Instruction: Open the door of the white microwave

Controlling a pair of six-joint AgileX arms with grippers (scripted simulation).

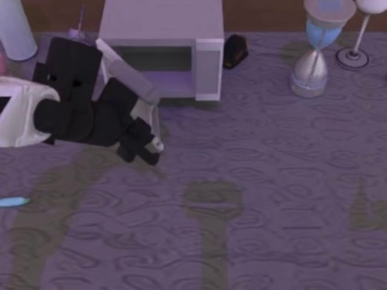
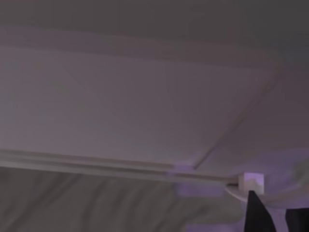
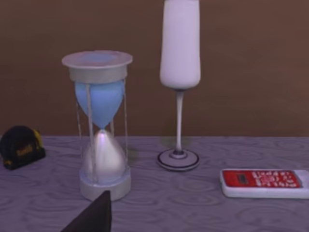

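- The white microwave (image 1: pixel 161 24) is sitting at the table's twelve o'clock edge, its door (image 1: pixel 128 71) swinging out toward five o'clock.
- The left gripper (image 1: pixel 145 145) is hanging at the door's free edge; I cannot tell its finger spacing.
- The patterned purple table (image 1: pixel 272 199) is lying open from three to six o'clock.
- An hourglass (image 1: pixel 317 48) is standing at one o'clock.

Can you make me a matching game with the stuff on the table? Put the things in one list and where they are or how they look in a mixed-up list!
Things:
1. door
2. hourglass
3. tape measure
4. left gripper

Descriptions:
A. black, just right of the white microwave
B. swung partly open
C. at the door's free edge
D. blue top, far right side of the table

Pairs: 1-B, 2-D, 3-A, 4-C
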